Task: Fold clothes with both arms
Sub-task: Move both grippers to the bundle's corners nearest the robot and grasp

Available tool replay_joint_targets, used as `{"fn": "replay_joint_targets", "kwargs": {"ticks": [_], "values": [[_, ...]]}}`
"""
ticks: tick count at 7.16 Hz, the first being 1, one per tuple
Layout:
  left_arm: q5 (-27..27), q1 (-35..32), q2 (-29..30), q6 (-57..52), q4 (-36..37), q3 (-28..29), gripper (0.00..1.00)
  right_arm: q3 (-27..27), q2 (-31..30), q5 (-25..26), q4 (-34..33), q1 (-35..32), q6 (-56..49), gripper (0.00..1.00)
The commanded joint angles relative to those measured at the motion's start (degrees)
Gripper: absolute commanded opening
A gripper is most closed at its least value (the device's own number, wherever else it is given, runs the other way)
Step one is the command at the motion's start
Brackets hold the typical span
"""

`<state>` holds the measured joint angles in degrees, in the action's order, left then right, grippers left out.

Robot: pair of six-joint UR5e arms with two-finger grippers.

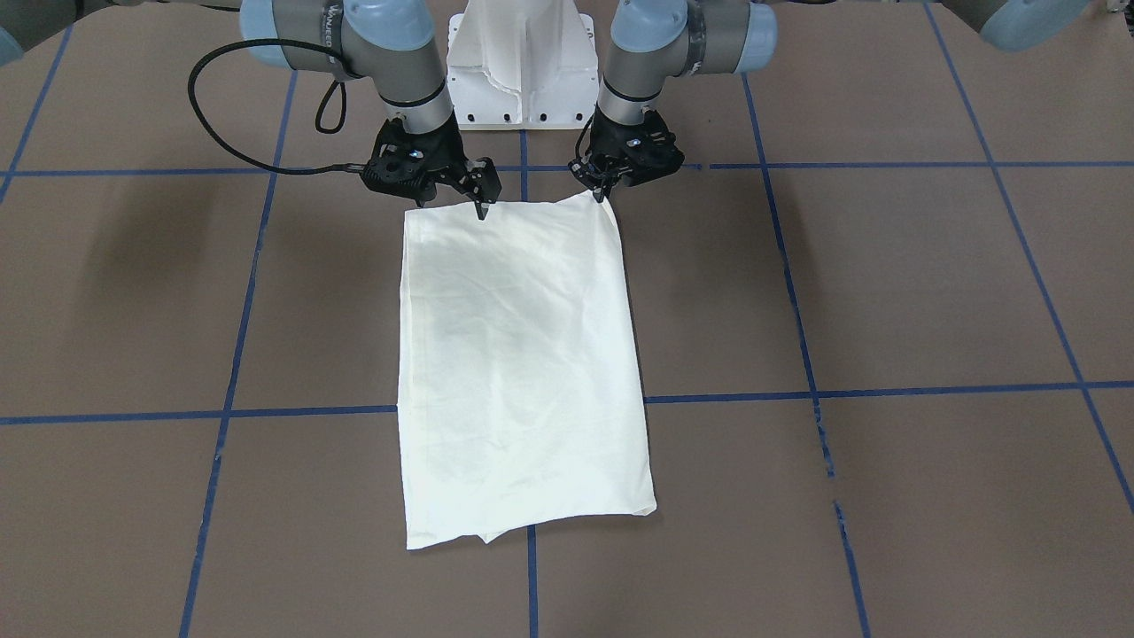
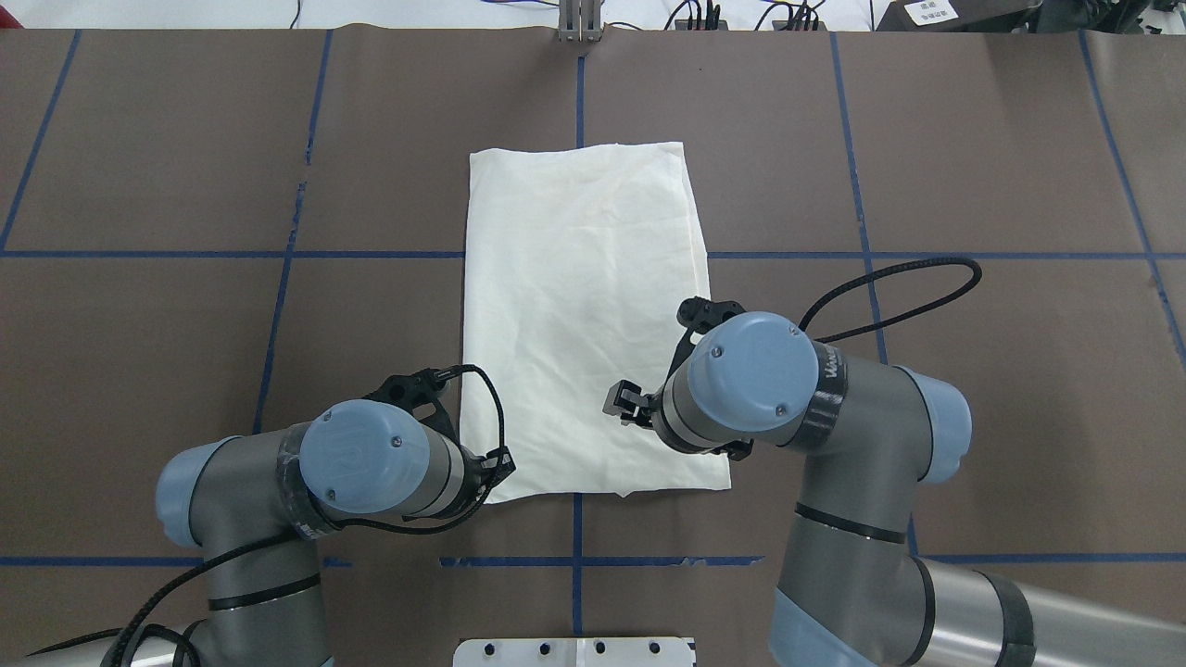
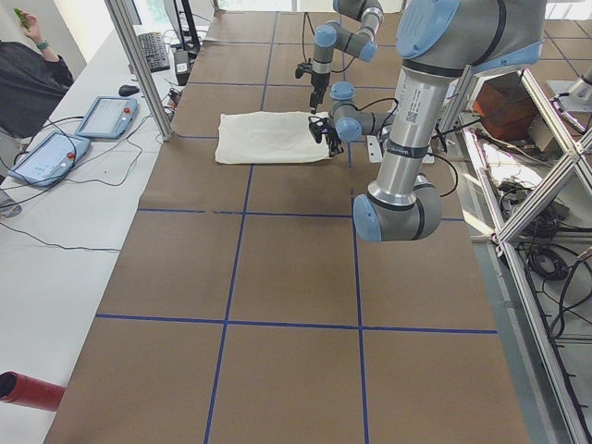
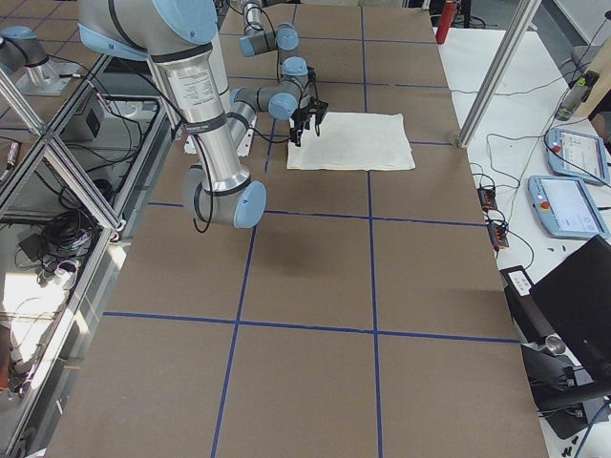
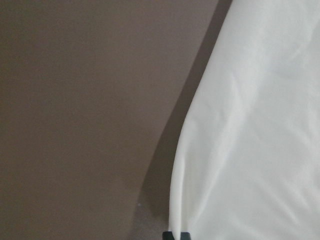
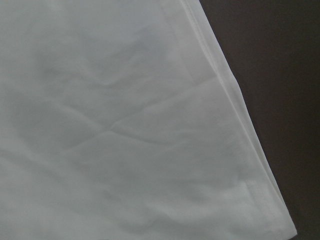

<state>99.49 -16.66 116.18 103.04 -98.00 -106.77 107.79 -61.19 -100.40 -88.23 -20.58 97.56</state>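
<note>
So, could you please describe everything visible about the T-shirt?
The T-shirt is cream, soft, lightly creased cloth, folded into a tall rectangle, plain side up; no print shows. Layered edges show along one side. It lies flat on the brown table. At its robot-side edge the left gripper meets one corner and the right gripper reaches the edge further along; the left one pinches it, the right one is open.

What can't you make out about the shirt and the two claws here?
Shirt: every view shows only plain cloth. Its sleeves and underside are folded out of sight.
Left gripper: in the overhead view its own wrist covers it. The front view shows it pinching the corner. Its wrist view cuts the fingertips off at the bottom edge.
Right gripper: its wrist view shows no fingers, only cloth.
</note>
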Motion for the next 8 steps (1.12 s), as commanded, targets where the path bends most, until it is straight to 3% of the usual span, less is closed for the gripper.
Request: {"fn": "replay_joint_targets", "kwargs": {"ticks": [1,8], "values": [[0.0,-0.1,0.1,-0.6,0.0,0.0,0.00,-1.3,-0.5,2.3,1.0,2.4,4.3,1.00],[0.0,-0.1,0.2,-0.6,0.0,0.0,0.00,-4.3,-2.7,2.6,1.1,4.1,5.4,1.00]]}}
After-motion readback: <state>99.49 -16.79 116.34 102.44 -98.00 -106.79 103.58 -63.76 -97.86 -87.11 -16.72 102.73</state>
